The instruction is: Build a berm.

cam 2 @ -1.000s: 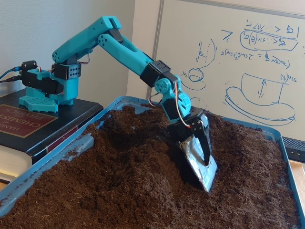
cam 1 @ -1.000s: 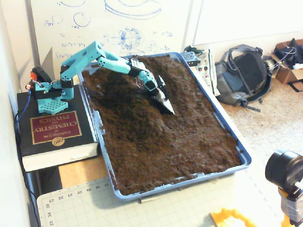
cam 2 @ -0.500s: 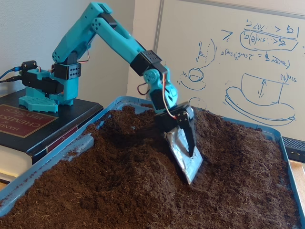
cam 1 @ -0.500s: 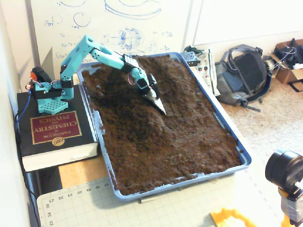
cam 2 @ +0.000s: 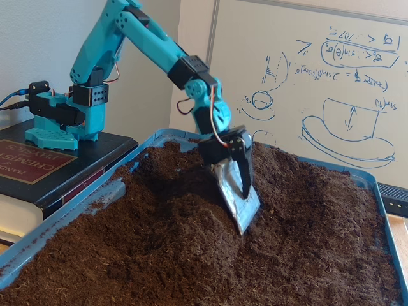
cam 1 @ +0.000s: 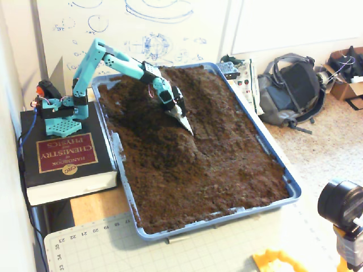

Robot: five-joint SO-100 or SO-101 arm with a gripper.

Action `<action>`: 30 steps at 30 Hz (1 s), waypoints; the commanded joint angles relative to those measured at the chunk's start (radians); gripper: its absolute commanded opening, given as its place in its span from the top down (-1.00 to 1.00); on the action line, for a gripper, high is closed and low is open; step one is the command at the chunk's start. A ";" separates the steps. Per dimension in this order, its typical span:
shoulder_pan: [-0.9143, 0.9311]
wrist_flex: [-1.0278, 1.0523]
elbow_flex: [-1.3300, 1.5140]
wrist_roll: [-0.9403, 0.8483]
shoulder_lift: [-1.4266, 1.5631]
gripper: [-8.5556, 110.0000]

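A blue tray (cam 1: 282, 170) (cam 2: 58, 216) is full of dark brown crumbly soil. The berm (cam 1: 168, 134) (cam 2: 185, 213) is a raised ridge of soil that runs from the tray's back toward its middle, higher than the flatter soil at the front. My teal arm reaches over it from the left in both fixed views. Its gripper (cam 1: 186, 123) (cam 2: 243, 211) carries a silver scoop blade, and the black finger lies shut against that blade. The blade's tip is dug into the ridge's right slope.
The arm's base stands on a thick book (cam 1: 65, 156) (cam 2: 25, 162) left of the tray. A whiteboard stands behind. A grey backpack (cam 1: 292, 88) lies on the floor at right, a black camera (cam 1: 340, 204) at front right, and a cutting mat (cam 1: 170, 249) lies before the tray.
The arm has folded upward and drawn the blade back toward its base, dragging it up the soil slope toward the tray's back left.
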 commanded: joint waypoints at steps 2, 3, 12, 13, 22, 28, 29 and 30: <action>0.008 0.006 0.003 0.012 0.298 0.85; 0.008 0.025 0.003 0.018 0.331 0.85; -0.018 0.514 0.060 0.138 0.666 0.85; -0.029 0.584 0.095 0.132 0.703 0.85; -0.225 0.821 0.511 0.104 0.985 0.85; -0.324 0.741 0.782 0.106 1.104 0.85; -0.330 0.690 0.822 0.106 1.117 0.85; -0.333 0.626 0.854 0.106 1.121 0.85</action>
